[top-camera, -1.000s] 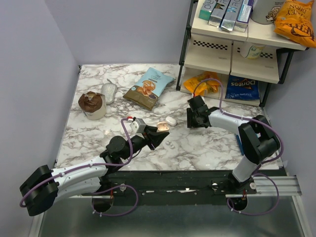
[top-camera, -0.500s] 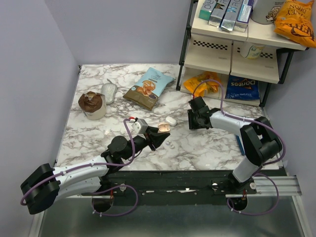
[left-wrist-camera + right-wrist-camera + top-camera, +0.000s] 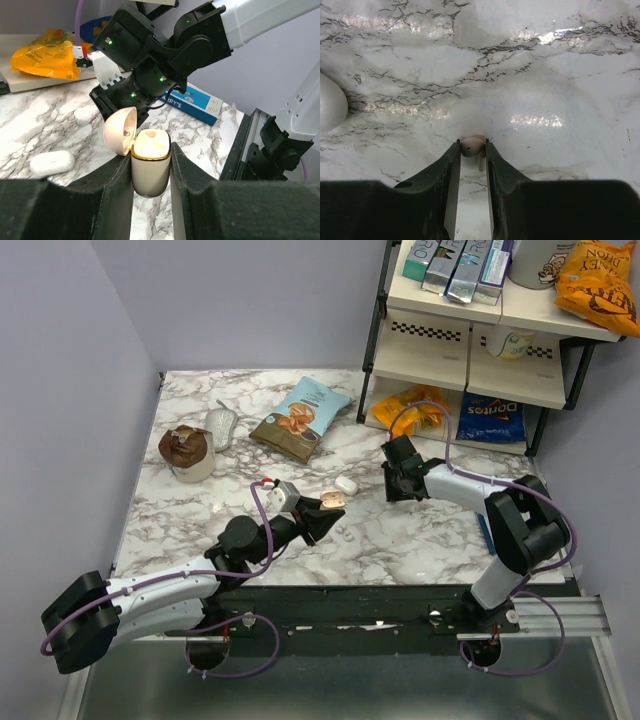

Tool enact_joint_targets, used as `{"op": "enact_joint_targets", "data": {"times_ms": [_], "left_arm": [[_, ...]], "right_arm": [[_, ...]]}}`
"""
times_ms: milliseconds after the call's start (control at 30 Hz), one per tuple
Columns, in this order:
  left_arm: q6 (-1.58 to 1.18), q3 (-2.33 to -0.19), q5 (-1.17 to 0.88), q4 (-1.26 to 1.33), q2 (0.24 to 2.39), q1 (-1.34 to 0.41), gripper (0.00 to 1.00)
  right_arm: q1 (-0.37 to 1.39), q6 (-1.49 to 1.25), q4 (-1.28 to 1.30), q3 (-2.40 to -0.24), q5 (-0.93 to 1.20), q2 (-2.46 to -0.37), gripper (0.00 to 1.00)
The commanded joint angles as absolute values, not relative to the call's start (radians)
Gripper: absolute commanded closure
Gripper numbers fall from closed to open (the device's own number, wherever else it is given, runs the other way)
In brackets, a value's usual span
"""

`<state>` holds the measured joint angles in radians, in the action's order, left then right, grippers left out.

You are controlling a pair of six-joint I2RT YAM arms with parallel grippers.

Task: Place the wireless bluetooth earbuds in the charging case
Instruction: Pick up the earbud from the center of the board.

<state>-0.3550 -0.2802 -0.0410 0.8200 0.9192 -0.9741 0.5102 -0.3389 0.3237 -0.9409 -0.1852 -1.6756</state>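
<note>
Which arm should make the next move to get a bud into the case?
Right. The right gripper pinches an earbud between its fingertips; the left gripper is occupied holding the charging case, lid open, cavity facing up.

Small white rounded clamshell charging case (image 3: 149, 176): held upright, clamped at both sides by the left gripper (image 3: 150, 161). The lid is hinged open and tilted back to the left. The tan-peach inner face is turned upward, with a pale hollow seen in it; whether anything sits inside cannot be told.

Tiny white rounded earbud (image 3: 472, 146): pinched between the tips of the right gripper (image 3: 472, 150), with a short stem seen beside it. It is low over the marble worktop (image 3: 545, 75); contact cannot be told.

Second earbud (image 3: 343, 533): a tiny white speck lying on the worktop just beside the held case, too small for detail.
</note>
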Motion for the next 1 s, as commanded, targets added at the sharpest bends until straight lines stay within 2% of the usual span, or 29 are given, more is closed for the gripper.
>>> {"op": "enact_joint_targets", "data": {"times_ms": [0, 167, 300, 400, 667, 833, 967], "left_arm": [[-0.341, -0.301, -0.028, 0.828, 0.911, -0.982, 1.0], [-0.339, -0.302, -0.028, 0.828, 0.914, -0.982, 1.0], [-0.339, -0.302, -0.025, 0.828, 0.916, -0.982, 1.0], [-0.341, -0.299, -0.017, 0.834, 0.917, -0.982, 1.0], [-0.324, -0.298, 0.015, 0.87, 0.93, -0.982, 1.0], [-0.253, -0.281, 0.04, 1.004, 0.977, -0.982, 1.0], [-0.177, -0.304, 0.035, 1.118, 1.048, -0.979, 1.0]], "right_arm": [[0.505, -0.348, 0.345, -0.948, -0.161, -1.698, 0.72], [0.506, -0.388, 0.354, -0.948, -0.163, -1.674, 0.79], [0.505, -0.442, 0.354, -0.942, -0.167, -1.617, 0.94], [0.505, -0.48, 0.354, -0.94, -0.16, -1.559, 0.99], [0.505, -0.518, 0.286, -0.872, -0.089, -1.332, 0.99], [0.526, -0.486, 0.077, -0.749, 0.026, -1.012, 0.99], [0.601, -0.437, 0.023, -0.729, 0.026, -0.853, 0.99]]}}
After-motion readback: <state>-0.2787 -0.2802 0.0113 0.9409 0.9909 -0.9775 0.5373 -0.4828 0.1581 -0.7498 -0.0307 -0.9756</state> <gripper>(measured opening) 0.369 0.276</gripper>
